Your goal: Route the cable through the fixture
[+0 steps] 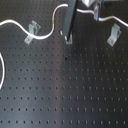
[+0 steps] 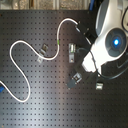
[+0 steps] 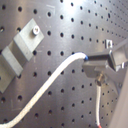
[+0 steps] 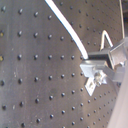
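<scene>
The cable [image 1: 42,34] is one long white cord. It snakes across the upper left of the first exterior view, over the black board [image 1: 65,90] full of holes. It runs through the gripper [image 3: 97,64], and in the first wrist view the jaws look closed on it. From there the cord stretches away toward a metal bracket [image 3: 20,47] near it. In the first exterior view three brackets show: one by the cord [image 1: 33,31], another in the upper right [image 1: 114,34], a third mostly hidden under the arm.

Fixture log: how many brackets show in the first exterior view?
3. In the first exterior view's upper left, one bracket beside the cable; in the first exterior view's upper right, another; between them, a third, mostly hidden under the arm. The arm may hide more.
</scene>
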